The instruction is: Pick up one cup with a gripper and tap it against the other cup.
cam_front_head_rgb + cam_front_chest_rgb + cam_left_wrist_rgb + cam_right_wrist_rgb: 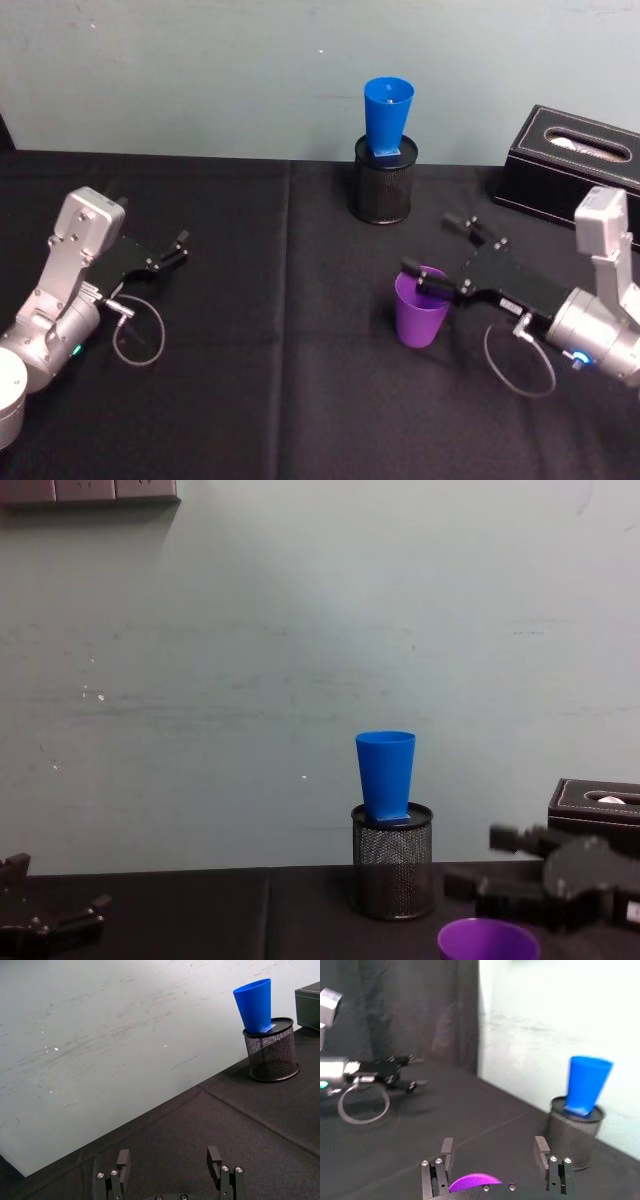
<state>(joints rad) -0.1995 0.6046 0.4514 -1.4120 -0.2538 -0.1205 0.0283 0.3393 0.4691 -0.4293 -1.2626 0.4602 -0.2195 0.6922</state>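
Note:
The purple cup (418, 312) stands upright on the black cloth at the right of centre. My right gripper (436, 250) hovers open just above it, and one finger lies across the cup's rim in the head view. In the right wrist view the purple cup's rim (470, 1181) shows low between the spread fingers (446, 1148). The blue cup (388, 115) sits rim up, slightly tilted, on an upturned black mesh pen holder (381, 188) at the back centre. My left gripper (178, 250) rests open at the far left, away from both cups.
A black tissue box (568, 160) stands at the back right, close behind the right arm. The wall runs right behind the holder. A seam in the cloth (290, 300) runs front to back between the two arms.

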